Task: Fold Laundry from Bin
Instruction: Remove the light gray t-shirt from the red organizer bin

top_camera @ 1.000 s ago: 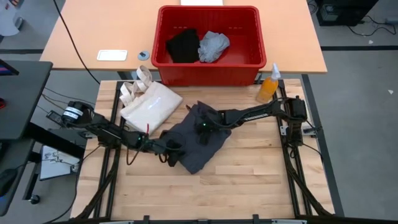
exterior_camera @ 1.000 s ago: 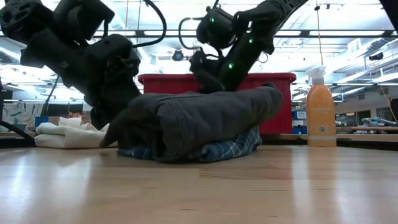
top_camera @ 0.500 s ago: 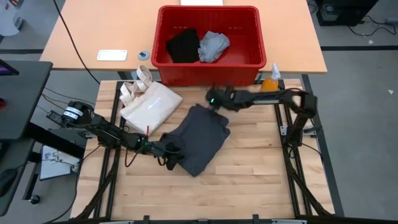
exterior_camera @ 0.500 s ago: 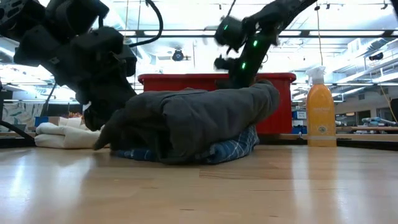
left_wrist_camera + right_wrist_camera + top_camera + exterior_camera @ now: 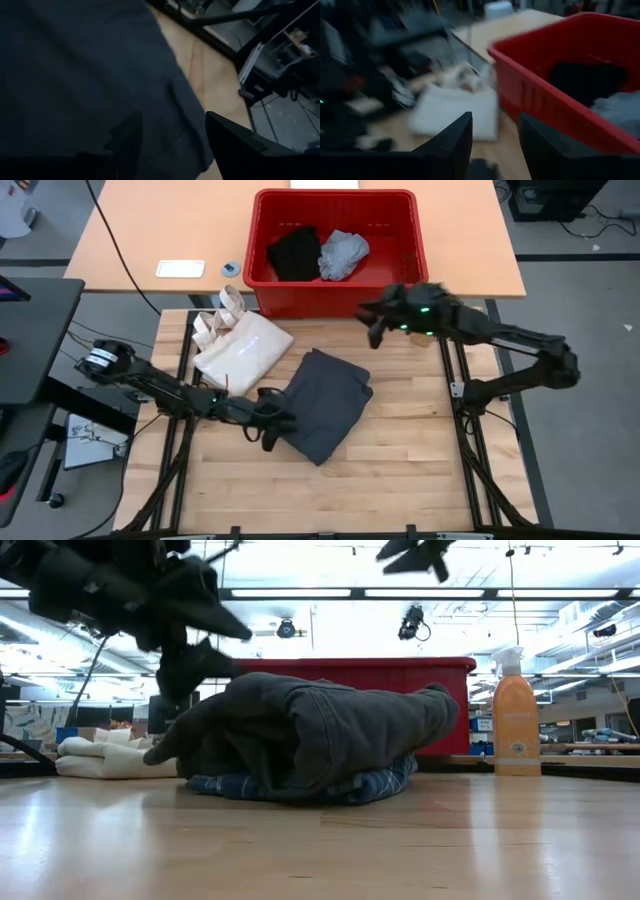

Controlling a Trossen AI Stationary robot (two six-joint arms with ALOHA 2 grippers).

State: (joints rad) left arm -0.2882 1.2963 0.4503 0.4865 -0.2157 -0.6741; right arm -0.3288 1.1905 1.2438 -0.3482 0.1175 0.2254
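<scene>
Right end effector (image 5: 378, 320) hangs open near the bin (image 5: 400, 275). I'd go straight down onto the black piece (image 5: 293, 253). Left end effector (image 5: 268, 425) sits open at the charcoal piece (image 5: 325, 400).

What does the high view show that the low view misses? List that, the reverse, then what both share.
High only: the black piece and light grey piece inside the bin. Low only: the plaid shirt under the charcoal piece. Both: bin, charcoal piece, tote bag, left gripper open at its edge, right gripper open near the bin.
</scene>
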